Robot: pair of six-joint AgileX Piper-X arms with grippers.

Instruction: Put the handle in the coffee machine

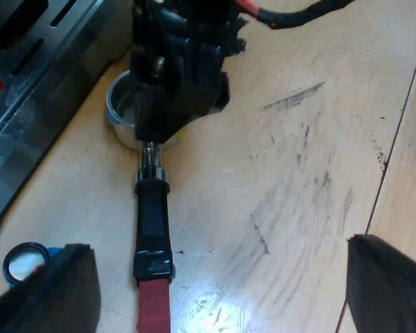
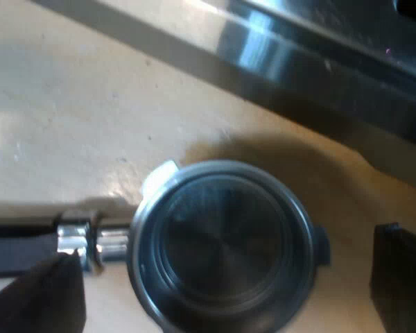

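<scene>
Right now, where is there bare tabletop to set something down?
Free: the scuffed wood beyond the holder's handle, away from the espresso machine. Crowded: between handle and machine, where the right gripper hangs over the basket and a blue tamper sits.

A coffee-making station: a scuffed, pale wooden worktop carries a steel espresso machine. Whether it is a home or a lab cannot be told.
</scene>
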